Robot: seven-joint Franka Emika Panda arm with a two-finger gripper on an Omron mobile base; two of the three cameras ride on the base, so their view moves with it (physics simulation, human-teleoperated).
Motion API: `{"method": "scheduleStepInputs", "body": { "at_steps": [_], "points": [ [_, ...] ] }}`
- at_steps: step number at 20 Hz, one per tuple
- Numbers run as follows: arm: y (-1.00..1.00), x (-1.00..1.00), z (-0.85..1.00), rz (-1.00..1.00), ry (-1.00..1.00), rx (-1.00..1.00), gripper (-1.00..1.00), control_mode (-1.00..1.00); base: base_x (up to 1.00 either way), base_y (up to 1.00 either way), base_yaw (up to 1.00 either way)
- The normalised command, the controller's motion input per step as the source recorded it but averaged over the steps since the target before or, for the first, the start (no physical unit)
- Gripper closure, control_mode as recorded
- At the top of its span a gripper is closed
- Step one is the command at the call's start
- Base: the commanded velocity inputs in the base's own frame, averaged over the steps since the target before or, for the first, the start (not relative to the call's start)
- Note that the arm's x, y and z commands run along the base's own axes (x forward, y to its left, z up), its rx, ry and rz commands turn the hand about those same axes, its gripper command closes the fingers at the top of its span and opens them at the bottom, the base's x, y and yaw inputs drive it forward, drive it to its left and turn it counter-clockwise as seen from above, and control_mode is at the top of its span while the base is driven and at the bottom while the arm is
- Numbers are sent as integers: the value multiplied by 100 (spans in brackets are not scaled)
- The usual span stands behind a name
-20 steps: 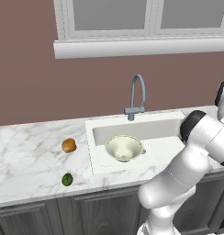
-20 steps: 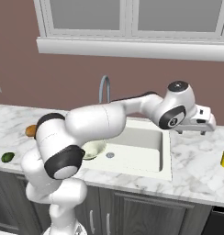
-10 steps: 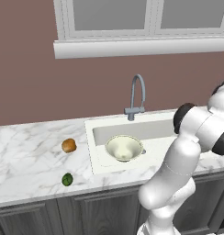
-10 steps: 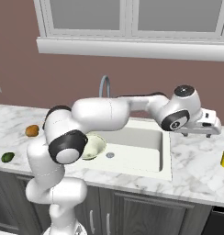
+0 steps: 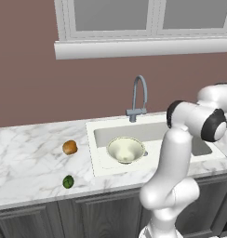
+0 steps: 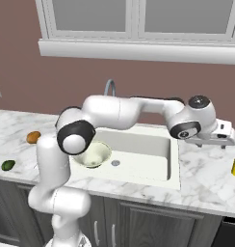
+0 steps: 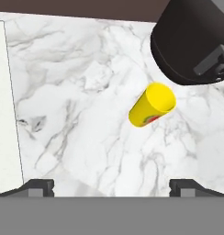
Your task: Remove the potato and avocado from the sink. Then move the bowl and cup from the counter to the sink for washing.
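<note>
Sink is the landmark: a white basin let into the marble table, with the pale bowl already lying inside it, near its left end. Potato and avocado both sit on the table left of the sink, so the cup looks to be the last piece. It stands on the table right of the sink, well clear of the rim, upright in the right base view; its long axis runs vertical and its mouth faces up. The pincer hovers above the table between sink and cup, jaws spread wide and empty. One risk: a dark round thing sits just beyond the cup, so a descent that overshoots could strike it or tip the cup.
</note>
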Motion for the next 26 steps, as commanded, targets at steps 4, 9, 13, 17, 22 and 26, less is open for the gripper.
{"method": "scheduleStepInputs", "body": {
  "at_steps": [4, 9, 13, 17, 22, 26],
  "points": [
    [-16, 15, -8, 0, 1, 5, -100, -100, 0, 0, 0],
    [-19, 12, -1, 1, 1, 6, -100, -100, 0, 0, 0],
    [-14, 8, -3, 1, 3, 3, -100, -100, 0, 0, 0],
    [-6, 10, -11, 2, 6, 4, -100, -100, 0, 0, 0],
    [0, 11, -15, 4, 3, 5, -100, -100, 0, 0, 0],
    [0, 15, -16, 6, 0, 2, -100, -100, 0, 0, 0]
  ]
}}
